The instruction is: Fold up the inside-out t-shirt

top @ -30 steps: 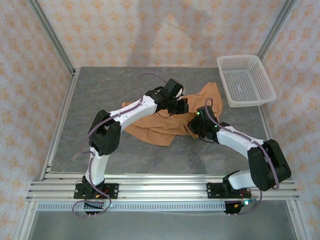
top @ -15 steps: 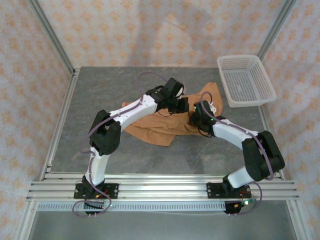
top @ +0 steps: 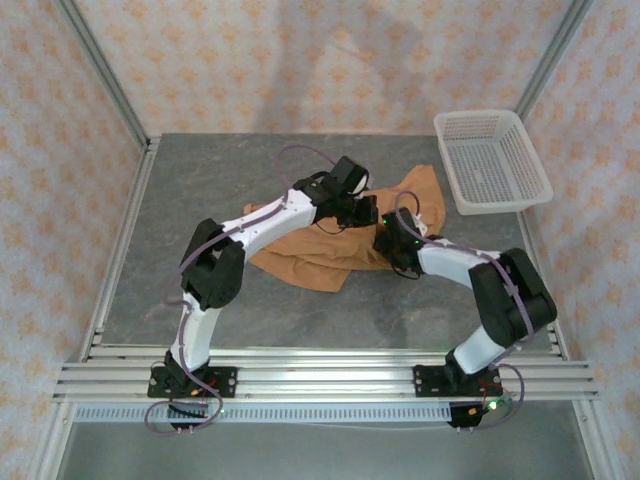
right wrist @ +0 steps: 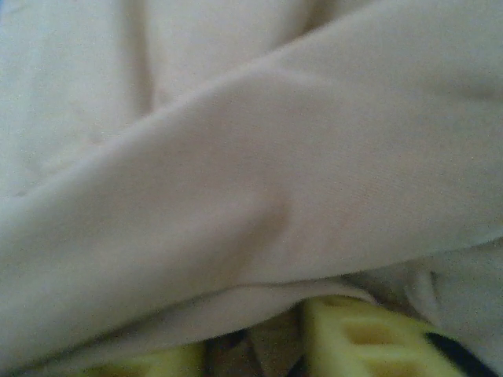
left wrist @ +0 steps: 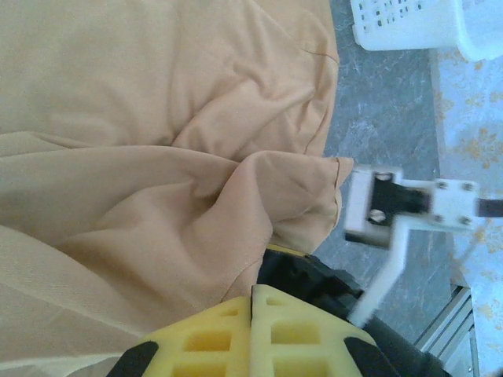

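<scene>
The inside-out t-shirt (top: 310, 258) lies rumpled on the grey worktop (top: 200, 200), right of its middle and reaching toward the far right corner, where a white mesh basket (top: 490, 165) stands just beside it. The left gripper (top: 352, 212) is over the shirt's far part, its yellow fingers (left wrist: 299, 334) clenched together with tan folds drawn up to their tips, so it seems to pinch the cloth. The right gripper (top: 392, 238) is down on the shirt's right side, close to the left one; its wrist view is blurred, with cloth across two parted fingers (right wrist: 369, 342) — I cannot tell whether it grips.
</scene>
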`<state>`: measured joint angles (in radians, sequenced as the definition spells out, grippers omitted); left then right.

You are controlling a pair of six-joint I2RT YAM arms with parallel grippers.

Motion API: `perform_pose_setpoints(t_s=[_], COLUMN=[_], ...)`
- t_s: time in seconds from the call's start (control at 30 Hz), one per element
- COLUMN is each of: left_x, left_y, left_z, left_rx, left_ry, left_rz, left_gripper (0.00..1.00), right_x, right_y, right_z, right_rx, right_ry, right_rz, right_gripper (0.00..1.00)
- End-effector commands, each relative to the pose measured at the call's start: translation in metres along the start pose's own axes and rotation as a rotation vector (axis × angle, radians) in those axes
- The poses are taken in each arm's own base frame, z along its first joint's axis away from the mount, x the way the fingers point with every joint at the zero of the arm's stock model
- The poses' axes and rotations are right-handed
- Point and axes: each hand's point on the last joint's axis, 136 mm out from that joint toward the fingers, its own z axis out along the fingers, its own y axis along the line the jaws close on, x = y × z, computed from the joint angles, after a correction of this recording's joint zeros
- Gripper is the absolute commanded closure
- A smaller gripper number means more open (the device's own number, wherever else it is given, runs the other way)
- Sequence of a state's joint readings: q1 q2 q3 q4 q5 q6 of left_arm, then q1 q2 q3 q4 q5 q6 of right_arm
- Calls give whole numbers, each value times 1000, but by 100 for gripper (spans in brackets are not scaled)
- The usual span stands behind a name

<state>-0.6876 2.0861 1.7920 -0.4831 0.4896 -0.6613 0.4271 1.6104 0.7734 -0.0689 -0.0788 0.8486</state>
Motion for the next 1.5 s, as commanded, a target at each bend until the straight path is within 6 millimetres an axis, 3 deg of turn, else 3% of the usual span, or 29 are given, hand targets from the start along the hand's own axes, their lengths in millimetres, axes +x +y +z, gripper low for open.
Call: perform_pose_setpoints(t_s=[0.0,0.07,0.23,0.4,0.5,0.6,0.67,0.73,0.9,0.93,1.0,1.07,1.13,1.3,1.47], left_x=[1,0,-11,-21,-22,-20,-18,-17,-20,-20,-19,-11,1,17,28], left_y=[5,9,29,55,62,67,72,75,66,62,41,22,11,-9,7], left_z=[1,2,7,19,24,28,31,32,17,14,5,3,3,16,35], left_rx=[-14,-17,-39,-66,-77,-86,-94,-97,-86,-70,22,104,137,258,172], left_ry=[3,1,-13,-13,-12,-5,1,5,-24,-35,-63,-62,-45,-11,44], left_rz=[4,-3,-34,-83,-92,-98,-103,-108,-81,-68,-22,34,97,97,78], left_gripper=[100,100,100,100,100,100,100,100,100,94,68,48,39,42,54], right_x=[-8,-13,-29,-31,-32,-37,-39,-40,-29,-26,-19,-14,-15,-29,-40], right_y=[11,19,44,86,89,71,54,31,-29,-36,-44,-46,-43,-46,-58], right_z=[2,-12,-80,-154,-187,-201,-199,-185,-123,-112,-92,-77,-67,-63,-80], right_rx=[-8,-27,-147,-519,-670,-712,-697,-631,-360,-302,-203,-149,-135,-116,-39], right_ry=[-11,-14,-52,-84,-150,-240,-271,-276,-196,-153,-47,48,111,96,49], right_rz=[12,-1,-79,-153,-170,-137,-98,-46,73,84,112,155,193,225,167], right_gripper=[88,100,100,100,100,100,100,100,100,100,100,100,100,98,59])
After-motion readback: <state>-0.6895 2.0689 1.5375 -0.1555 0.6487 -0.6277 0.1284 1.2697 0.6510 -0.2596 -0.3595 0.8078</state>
